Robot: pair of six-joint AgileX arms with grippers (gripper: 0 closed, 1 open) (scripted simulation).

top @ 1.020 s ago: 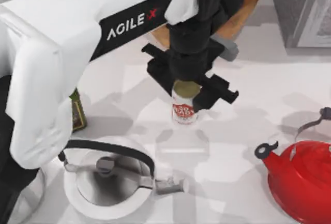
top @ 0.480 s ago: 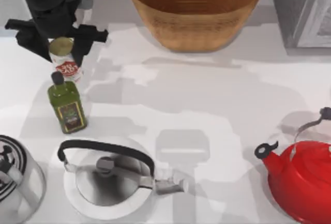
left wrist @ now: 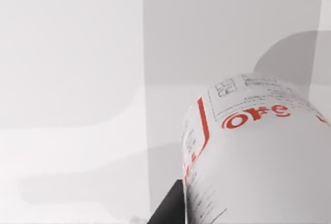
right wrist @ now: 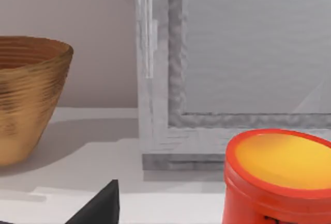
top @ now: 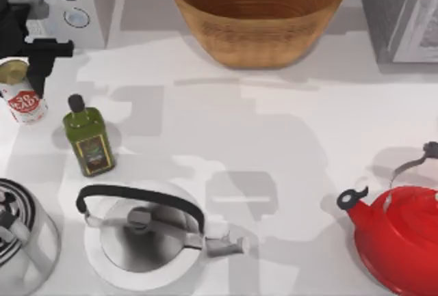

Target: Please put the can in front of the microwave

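The can [top: 20,96], white with a red emblem and a dull gold top, is at the table's far left, just in front of the microwave [top: 96,5]. It leans slightly. My left gripper [top: 20,70] is over it and shut on it, with one black finger [top: 40,70] along the can's right side. The left wrist view shows the can's label [left wrist: 258,151] close up, with pale table beneath. A black part of my right gripper [right wrist: 98,206] sits low beside a red tub with an orange-yellow top.
A green oil bottle [top: 87,139] stands just right of the can. A white kettle [top: 144,238] and a steel pot [top: 24,241] are at the front left. A woven basket [top: 256,9] is at the back, a darker grey appliance [top: 404,9] back right, a red kettle [top: 400,234] front right.
My left gripper has carried the can from the table's middle to the far left, past the oil bottle and in front of the microwave. The left arm has moved off the table's middle.
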